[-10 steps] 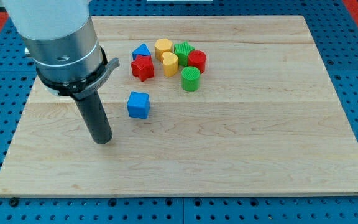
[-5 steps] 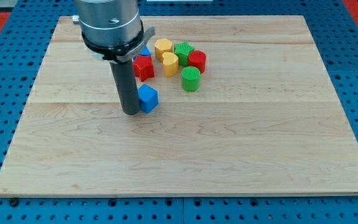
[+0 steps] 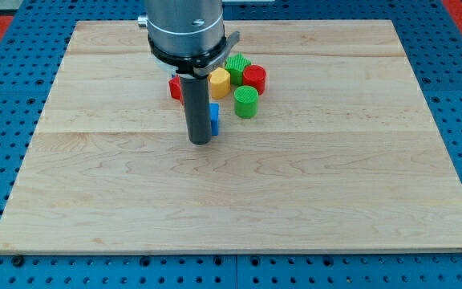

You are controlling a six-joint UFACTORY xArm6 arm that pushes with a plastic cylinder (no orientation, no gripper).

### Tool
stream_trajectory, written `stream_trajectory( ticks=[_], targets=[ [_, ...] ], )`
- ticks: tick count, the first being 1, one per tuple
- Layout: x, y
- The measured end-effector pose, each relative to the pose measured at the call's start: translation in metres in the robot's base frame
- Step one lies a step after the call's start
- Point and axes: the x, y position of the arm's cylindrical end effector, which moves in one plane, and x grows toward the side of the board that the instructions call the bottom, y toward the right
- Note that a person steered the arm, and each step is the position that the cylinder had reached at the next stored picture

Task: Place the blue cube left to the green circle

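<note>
Rod against the blue cube.
My tip [image 3: 200, 141] touches the blue cube [image 3: 214, 118] on its left; green circle [image 3: 246, 102] sits just right.

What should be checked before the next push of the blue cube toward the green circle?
1. My tip against the blue cube, on its left in the view: ok.
2. Cube left of the green circle: ok, with a gap.
3. Gap free of other blocks: ok.
4. Cube's full outline visible: not ok, the rod hides most.
5. Red star untouched: cannot tell.
6. Yellow heart apart from the cube: ok.
</note>
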Motion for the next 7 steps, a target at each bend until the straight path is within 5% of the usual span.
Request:
stream_trajectory(
  ticks=[7],
  targets=[
    [-0.0076,0.0115]
  ],
)
